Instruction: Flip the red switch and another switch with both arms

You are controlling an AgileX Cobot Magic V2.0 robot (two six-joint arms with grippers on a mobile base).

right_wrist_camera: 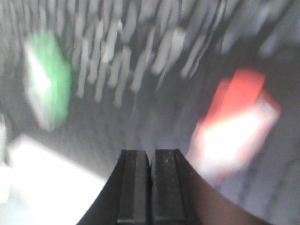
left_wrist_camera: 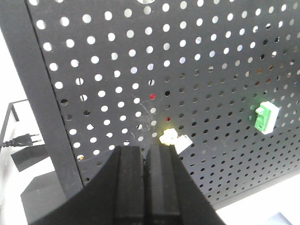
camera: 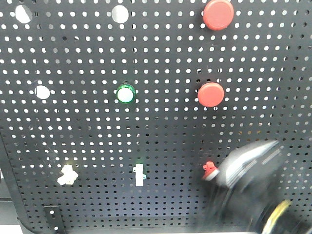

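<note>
Before a black pegboard (camera: 73,131), the left gripper (left_wrist_camera: 147,152) is facing the pale-yellow switch (left_wrist_camera: 174,139) and the blurred right gripper (right_wrist_camera: 151,157) the red switch (right_wrist_camera: 234,126), both jaws closed and empty; speed is risking a glancing miss.

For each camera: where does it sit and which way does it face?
Front: faces the pegboard head-on; the blurred right arm shows beside the red switch.
Left wrist: behind the shut left hand, facing the pale-yellow switch.
Right wrist: behind the shut right hand, motion-blurred, facing the red switch.
Shared: both wrist views catch the green-based toggle.
</note>
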